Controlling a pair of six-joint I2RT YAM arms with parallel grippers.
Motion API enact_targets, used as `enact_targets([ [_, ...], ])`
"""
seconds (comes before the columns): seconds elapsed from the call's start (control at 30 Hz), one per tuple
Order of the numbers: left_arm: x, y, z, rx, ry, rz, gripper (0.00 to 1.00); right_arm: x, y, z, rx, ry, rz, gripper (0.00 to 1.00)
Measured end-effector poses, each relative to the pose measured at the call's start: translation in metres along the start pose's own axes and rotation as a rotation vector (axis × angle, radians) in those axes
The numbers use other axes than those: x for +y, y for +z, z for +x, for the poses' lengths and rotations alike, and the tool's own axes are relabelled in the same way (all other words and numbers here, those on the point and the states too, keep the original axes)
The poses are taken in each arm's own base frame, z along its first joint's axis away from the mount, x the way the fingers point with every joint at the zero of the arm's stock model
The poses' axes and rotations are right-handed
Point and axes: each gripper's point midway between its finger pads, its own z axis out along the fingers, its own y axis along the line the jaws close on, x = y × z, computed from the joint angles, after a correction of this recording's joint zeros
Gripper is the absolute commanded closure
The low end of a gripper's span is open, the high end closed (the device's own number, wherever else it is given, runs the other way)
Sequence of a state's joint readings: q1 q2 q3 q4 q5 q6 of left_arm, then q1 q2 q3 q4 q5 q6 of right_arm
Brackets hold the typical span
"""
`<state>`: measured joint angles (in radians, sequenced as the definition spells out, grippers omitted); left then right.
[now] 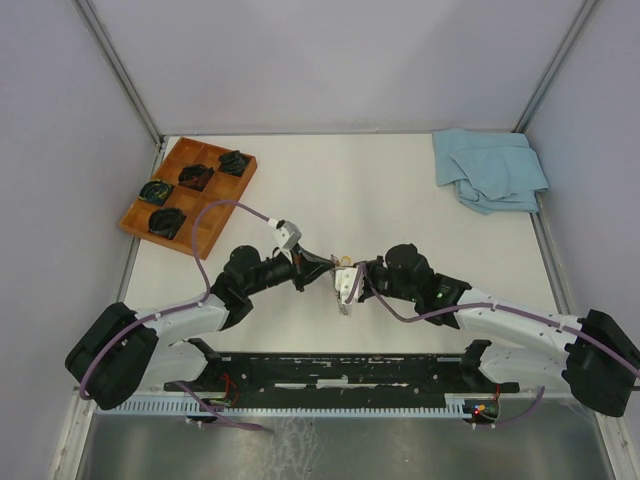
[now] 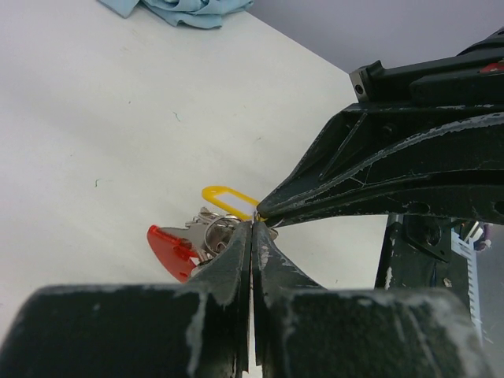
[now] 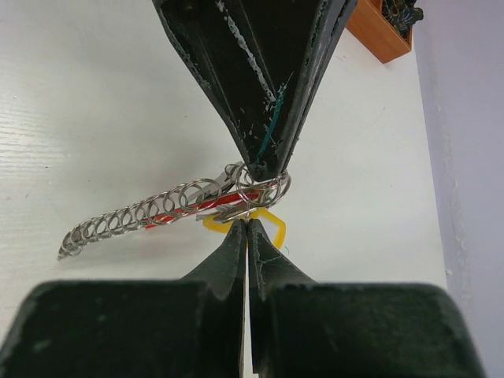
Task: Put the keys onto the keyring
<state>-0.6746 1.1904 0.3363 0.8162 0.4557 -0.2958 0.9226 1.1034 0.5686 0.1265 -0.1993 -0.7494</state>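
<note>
Top external: white table (image 1: 400, 190), lilac walls (image 1: 340, 60); keyring (image 3: 272, 189) mid-table.

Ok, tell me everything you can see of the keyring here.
The keyring is a thin silver wire ring, pinched between the shut tips of the left hand and the right hand, which meet nose to nose. From it a silvery chain of linked loops trails off sideways, with a red strap behind it and a yellow oval piece just below. The left wrist view shows silver keys bunched against it; whether they are threaded on cannot be told.
</note>
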Motion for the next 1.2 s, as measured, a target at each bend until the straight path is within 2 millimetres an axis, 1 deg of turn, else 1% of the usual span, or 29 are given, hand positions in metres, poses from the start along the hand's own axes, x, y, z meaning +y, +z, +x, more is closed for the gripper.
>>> enact_targets([
  [0.1, 0.000, 0.000, -0.001, -0.005, 0.003, 0.003, 0.96, -0.002, 0.000, -0.001, -0.001, 0.010, 0.012, 0.99],
  [0.17, -0.001, 0.000, -0.001, -0.003, 0.003, 0.004, 0.83, -0.003, -0.001, 0.000, 0.002, 0.007, 0.016, 0.99],
  [0.23, -0.001, -0.001, 0.000, 0.002, 0.004, 0.003, 0.73, -0.004, -0.003, 0.001, 0.010, -0.007, 0.020, 0.99],
  [0.27, -0.002, -0.002, 0.000, 0.005, 0.009, 0.006, 0.70, -0.004, -0.004, 0.002, 0.018, -0.019, 0.017, 0.99],
  [0.4, -0.004, -0.004, -0.001, 0.012, 0.040, 0.017, 0.63, -0.009, -0.009, 0.001, 0.051, -0.081, -0.003, 0.99],
  [0.5, -0.004, -0.002, -0.001, 0.036, 0.060, 0.023, 0.61, -0.015, -0.012, -0.002, 0.070, -0.124, -0.024, 0.99],
  [0.57, -0.006, 0.000, -0.005, 0.046, 0.071, 0.035, 0.60, -0.018, -0.013, -0.005, 0.080, -0.150, -0.039, 0.99],
  [0.67, -0.011, 0.005, -0.016, 0.043, 0.098, 0.066, 0.59, -0.021, -0.014, -0.007, 0.096, -0.178, -0.063, 0.99],
  [0.77, -0.013, 0.008, -0.018, 0.052, 0.106, 0.086, 0.60, -0.021, -0.013, -0.007, 0.110, -0.192, -0.085, 0.99],
  [1.0, -0.010, 0.013, -0.002, 0.128, 0.076, 0.101, 0.62, -0.014, -0.013, -0.002, 0.129, -0.198, -0.128, 1.00],
  [1.2, -0.006, 0.014, 0.011, 0.183, 0.053, 0.092, 0.63, -0.014, -0.014, -0.003, 0.129, -0.200, -0.135, 0.99],
])
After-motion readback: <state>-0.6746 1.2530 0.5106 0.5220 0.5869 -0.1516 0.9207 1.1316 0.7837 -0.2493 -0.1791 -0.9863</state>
